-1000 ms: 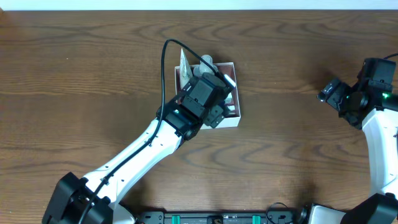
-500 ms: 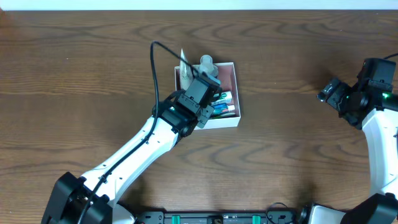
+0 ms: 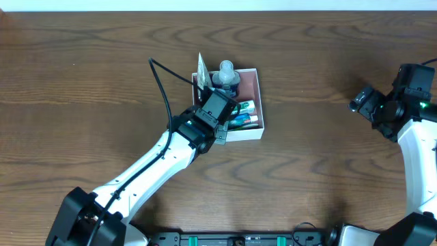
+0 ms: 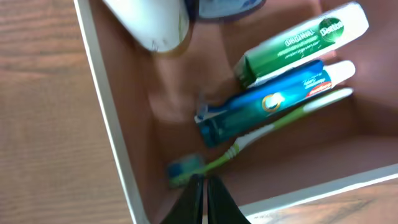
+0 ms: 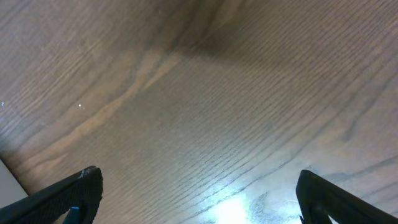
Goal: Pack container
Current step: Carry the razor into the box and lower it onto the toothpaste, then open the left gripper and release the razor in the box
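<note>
The container (image 3: 250,85) is a shallow white-walled box with a reddish-brown floor, on the table just left of centre. Inside it lie a green toothpaste box (image 4: 298,43), a blue tube (image 4: 267,102) and a green toothbrush (image 4: 261,134), with a white bottle (image 4: 152,22) at the back. My left gripper (image 4: 203,180) is shut and empty, hovering just above the toothbrush's blue head (image 4: 185,169) near the container's front wall (image 4: 292,191). In the overhead view the left gripper (image 3: 220,108) covers the container's left part. My right gripper (image 5: 199,193) is open over bare wood, far to the right.
A capped bottle (image 3: 226,70) and an upright pale packet (image 3: 202,68) stand at the container's back left. The left arm's black cable (image 3: 160,78) loops over the table to the container's left. The right gripper (image 3: 365,101) sits near the table's right edge.
The left gripper has shut and drawn back toward the container's front-left corner, uncovering the toothpaste and toothbrush inside. The right arm has not moved.
</note>
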Available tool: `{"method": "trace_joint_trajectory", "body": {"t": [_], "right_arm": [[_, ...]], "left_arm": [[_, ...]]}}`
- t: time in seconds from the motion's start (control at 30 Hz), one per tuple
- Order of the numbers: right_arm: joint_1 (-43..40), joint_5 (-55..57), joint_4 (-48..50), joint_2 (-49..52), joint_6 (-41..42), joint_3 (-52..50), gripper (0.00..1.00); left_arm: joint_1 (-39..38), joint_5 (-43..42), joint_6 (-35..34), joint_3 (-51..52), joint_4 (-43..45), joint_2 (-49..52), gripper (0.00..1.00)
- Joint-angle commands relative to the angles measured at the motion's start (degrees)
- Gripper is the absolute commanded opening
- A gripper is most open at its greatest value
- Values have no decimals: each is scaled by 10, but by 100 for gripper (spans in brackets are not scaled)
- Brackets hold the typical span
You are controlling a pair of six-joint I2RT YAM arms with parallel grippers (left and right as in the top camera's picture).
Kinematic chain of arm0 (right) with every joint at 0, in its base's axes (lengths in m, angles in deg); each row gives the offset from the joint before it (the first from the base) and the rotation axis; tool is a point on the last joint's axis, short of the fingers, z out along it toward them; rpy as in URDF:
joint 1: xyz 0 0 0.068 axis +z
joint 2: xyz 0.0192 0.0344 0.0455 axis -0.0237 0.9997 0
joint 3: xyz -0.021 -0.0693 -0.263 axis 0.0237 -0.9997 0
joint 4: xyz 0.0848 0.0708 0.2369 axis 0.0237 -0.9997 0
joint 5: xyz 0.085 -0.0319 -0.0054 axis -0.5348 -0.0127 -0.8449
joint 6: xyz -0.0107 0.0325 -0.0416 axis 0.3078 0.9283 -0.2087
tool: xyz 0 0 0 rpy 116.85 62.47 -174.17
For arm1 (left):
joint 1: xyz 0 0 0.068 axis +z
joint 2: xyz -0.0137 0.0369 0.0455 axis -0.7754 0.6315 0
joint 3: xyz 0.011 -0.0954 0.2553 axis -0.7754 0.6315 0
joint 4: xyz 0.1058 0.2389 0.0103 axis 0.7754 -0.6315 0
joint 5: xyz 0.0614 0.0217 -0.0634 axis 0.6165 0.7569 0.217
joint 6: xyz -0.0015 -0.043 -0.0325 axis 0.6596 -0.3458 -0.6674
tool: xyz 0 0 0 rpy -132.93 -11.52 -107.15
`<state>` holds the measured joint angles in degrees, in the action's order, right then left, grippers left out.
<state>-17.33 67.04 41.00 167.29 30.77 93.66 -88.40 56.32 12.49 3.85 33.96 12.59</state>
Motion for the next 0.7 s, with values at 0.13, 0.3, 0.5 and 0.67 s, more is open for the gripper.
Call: {"method": "trace_joint_trajectory", "body": {"t": [0.13, 0.3, 0.5, 0.67], "right_arm": [[-3, 6, -1, -5, 6, 7, 99], [-3, 6, -1, -5, 7, 7, 99], [-3, 6, -1, -5, 6, 7, 99], [-3, 6, -1, -5, 6, 7, 99]], "left_arm": [[9, 7, -59, 5, -18, -1, 6], [9, 10, -63, 6, -22, -1, 6], [10, 22, -78, 6, -33, 2, 6], [14, 22, -78, 6, -35, 18, 6]]}}
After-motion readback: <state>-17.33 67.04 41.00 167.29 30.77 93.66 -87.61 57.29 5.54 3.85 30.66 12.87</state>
